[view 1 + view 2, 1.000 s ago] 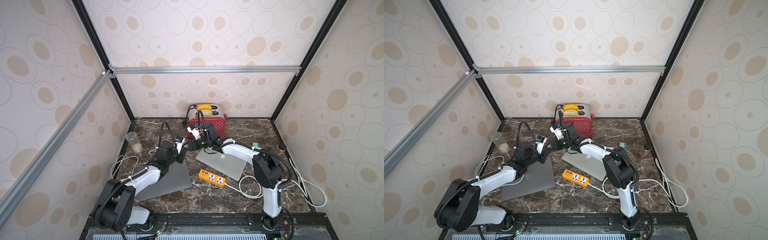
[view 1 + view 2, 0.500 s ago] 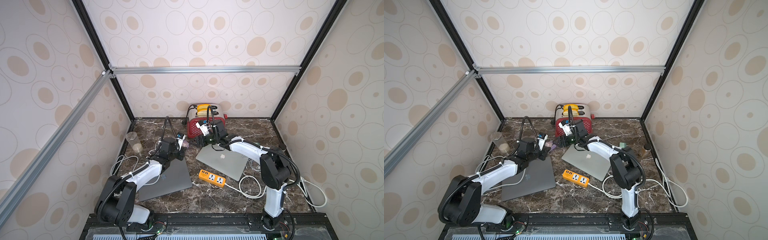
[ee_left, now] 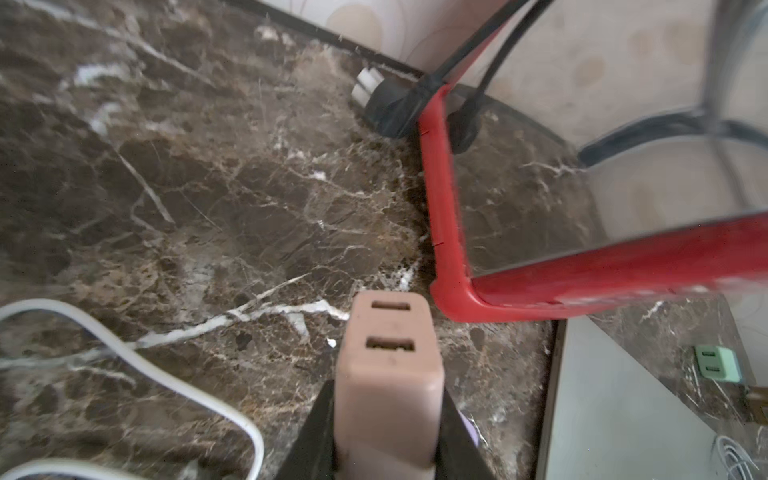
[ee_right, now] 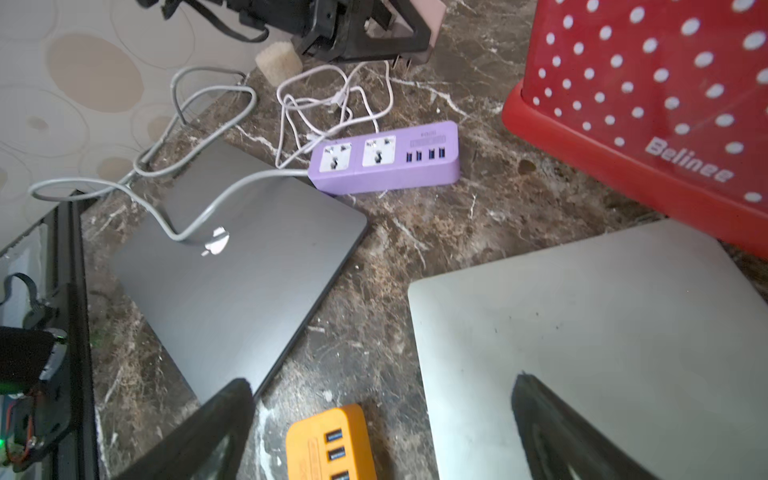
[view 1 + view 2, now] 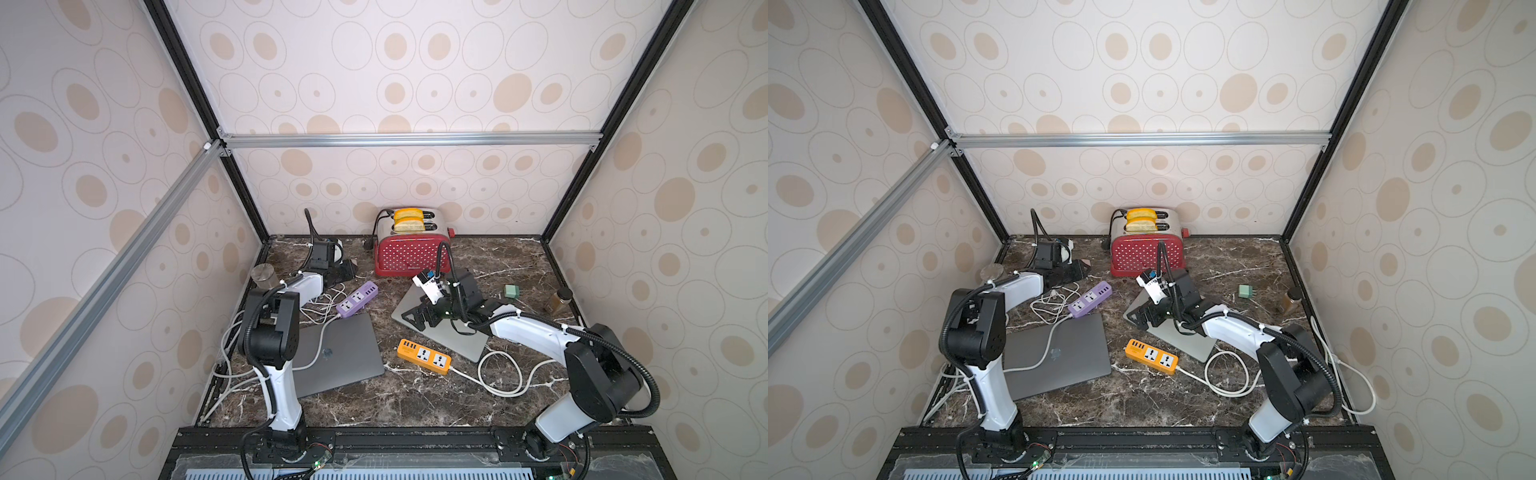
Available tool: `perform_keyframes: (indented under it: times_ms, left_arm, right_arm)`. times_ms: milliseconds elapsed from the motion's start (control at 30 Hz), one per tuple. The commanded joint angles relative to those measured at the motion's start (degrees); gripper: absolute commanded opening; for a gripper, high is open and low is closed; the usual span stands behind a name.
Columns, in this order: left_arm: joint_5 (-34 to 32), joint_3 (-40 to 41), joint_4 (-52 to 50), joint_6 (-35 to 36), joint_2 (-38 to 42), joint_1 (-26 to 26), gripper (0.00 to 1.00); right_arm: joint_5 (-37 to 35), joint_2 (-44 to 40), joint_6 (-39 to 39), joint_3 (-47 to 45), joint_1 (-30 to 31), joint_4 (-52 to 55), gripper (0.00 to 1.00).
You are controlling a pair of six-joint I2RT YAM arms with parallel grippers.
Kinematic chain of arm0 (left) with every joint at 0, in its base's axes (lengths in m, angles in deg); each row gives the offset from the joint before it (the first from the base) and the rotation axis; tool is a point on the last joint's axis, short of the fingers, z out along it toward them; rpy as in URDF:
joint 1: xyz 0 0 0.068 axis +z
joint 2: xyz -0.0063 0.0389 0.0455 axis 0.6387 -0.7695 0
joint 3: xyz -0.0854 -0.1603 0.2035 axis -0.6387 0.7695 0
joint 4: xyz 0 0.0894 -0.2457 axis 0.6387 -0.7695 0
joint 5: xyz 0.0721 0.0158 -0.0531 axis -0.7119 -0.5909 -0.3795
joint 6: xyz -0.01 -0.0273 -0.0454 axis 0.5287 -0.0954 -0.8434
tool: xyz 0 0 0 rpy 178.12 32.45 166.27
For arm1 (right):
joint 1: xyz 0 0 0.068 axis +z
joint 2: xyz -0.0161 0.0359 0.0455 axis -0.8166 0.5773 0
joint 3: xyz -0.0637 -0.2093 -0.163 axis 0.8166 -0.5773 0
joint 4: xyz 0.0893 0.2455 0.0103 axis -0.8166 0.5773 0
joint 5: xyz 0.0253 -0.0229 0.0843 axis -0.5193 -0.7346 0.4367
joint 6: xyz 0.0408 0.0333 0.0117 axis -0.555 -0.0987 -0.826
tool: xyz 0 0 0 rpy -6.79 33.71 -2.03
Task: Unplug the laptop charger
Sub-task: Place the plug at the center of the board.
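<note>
- The left gripper (image 3: 386, 419) is clamped on the pinkish laptop charger (image 3: 388, 357), jaws pressing its two flat sides. Its two ports face the left wrist camera.
- That charger is out of the purple power strip (image 4: 386, 160) and held well apart from it. Its prongs show bare in the right wrist view, and both of the strip's sockets sit empty.
- In a top view the left gripper hangs toward the back of the marble table (image 5: 415, 399), between the glass jar (image 5: 264, 274) and the red toaster (image 5: 411, 253).
- The right gripper (image 4: 382, 384) is spread wide with nothing between its fingers, hovering over the edge of the silver laptop (image 4: 602, 332). The orange power strip (image 4: 328, 440) lies just beside it.
- A grey cable (image 4: 166, 216) runs from the purple power strip across the lid of the dark grey laptop (image 4: 249, 291).
- A thin white cable (image 4: 299, 112) lies looped beside the strip; where it ends is hard to make out.
</note>
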Motion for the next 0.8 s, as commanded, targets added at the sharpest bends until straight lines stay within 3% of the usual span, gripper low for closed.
perform_keyframes:
  times_ms: [0, 333, 767]
  left_arm:
    - [0.61, -5.3, -2.59, -4.16, -3.95, -0.02, 0.09]
    - [-4.51, -10.4, -6.35, -3.25, -10.47, -0.05, 0.13]
    - [-7.77, -9.12, -9.54, -1.05, -9.56, 0.01, 0.41]
  right_arm:
    - [-1.64, -3.28, 2.9, -2.9, 0.26, -3.47, 1.0]
    - [-3.65, -5.32, 4.09, -8.43, 0.44, -4.07, 1.0]
    - [-1.59, -1.79, 2.82, -5.68, 0.49, -5.06, 1.0]
